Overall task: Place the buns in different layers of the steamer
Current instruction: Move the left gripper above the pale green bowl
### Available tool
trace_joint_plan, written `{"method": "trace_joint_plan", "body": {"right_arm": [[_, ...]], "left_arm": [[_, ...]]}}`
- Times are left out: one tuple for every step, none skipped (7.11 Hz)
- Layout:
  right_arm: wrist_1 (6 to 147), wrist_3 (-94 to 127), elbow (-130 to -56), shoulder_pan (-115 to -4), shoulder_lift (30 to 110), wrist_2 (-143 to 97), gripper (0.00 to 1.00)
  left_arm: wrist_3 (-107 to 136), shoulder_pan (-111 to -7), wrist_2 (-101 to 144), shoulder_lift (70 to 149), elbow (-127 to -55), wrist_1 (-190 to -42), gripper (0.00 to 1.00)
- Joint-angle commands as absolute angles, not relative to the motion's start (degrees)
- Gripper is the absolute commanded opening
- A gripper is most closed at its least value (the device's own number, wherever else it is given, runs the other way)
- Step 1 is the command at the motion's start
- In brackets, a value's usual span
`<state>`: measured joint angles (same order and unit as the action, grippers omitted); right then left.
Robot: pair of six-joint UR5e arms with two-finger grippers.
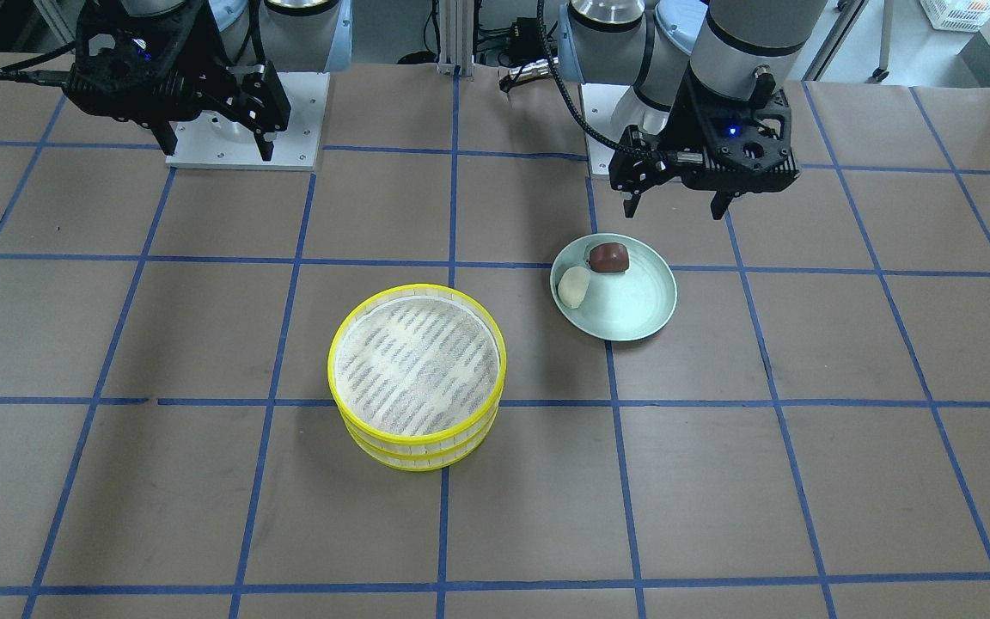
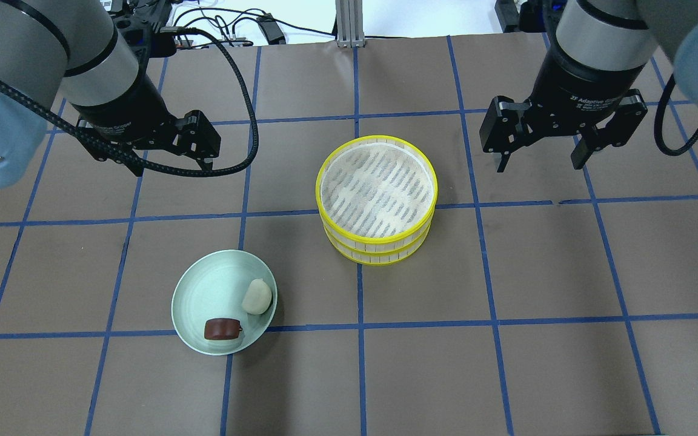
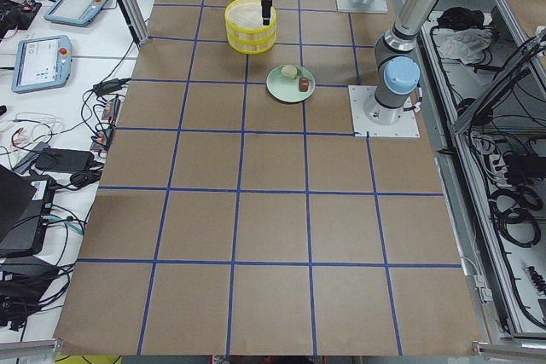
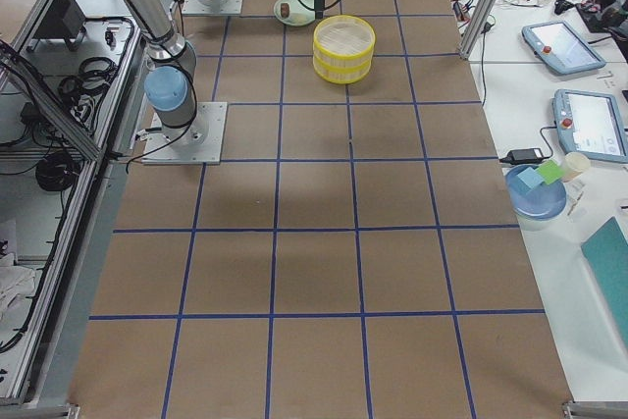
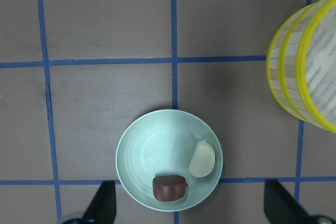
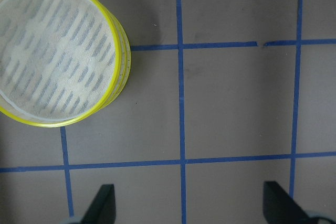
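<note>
Two steamer layers (image 2: 376, 200) with yellow rims stand stacked at the table's middle, and the top mesh floor holds nothing. The stack also shows in the front view (image 1: 418, 374) and the right wrist view (image 6: 55, 51). A cream-white bun (image 2: 257, 296) and a reddish-brown bun (image 2: 223, 329) lie on a pale green plate (image 2: 203, 290). The left wrist view shows the cream bun (image 5: 202, 159) and the brown bun (image 5: 169, 188) on the plate. My left gripper (image 2: 173, 166) is open and empty, above the table beyond the plate. My right gripper (image 2: 540, 166) is open and empty, to the right of the stack.
The table is covered in brown paper with a blue tape grid (image 2: 358, 321). The arm bases (image 1: 246, 129) stand at the robot's edge. Tablets (image 4: 589, 120) and a blue bowl (image 4: 535, 193) lie on a side bench off the table.
</note>
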<state>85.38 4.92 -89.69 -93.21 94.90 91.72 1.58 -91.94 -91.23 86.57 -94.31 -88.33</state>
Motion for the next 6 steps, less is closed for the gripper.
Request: {"method": "trace_joint_plan", "body": {"right_arm": [[86.57,5.01,-89.74,-93.16,94.83,91.58,0.99],[86.57,5.01,-89.74,-93.16,94.83,91.5,0.99],[86.57,5.01,-89.74,-93.16,94.83,91.32,0.99],[86.57,5.01,-89.74,-93.16,94.75,91.23,0.99],[86.57,5.01,-89.74,-93.16,94.83,91.14,0.99],[86.57,5.01,-89.74,-93.16,94.83,91.23,0.99]], "left_arm": [[1.58,-91.67,-91.32,86.57,-94.22,-88.42,1.0],[1.58,-91.67,-91.32,86.57,-94.22,-88.68,1.0],[1.58,-91.67,-91.41,86.49,-94.22,-88.77,1.0],[1.58,-91.76,-91.23,86.48,-94.22,-88.77,1.0],[1.58,-91.76,-91.4,86.4,-94.22,-88.68,1.0],[1.58,-91.76,-91.41,86.4,-94.22,-88.77,1.0]]}}
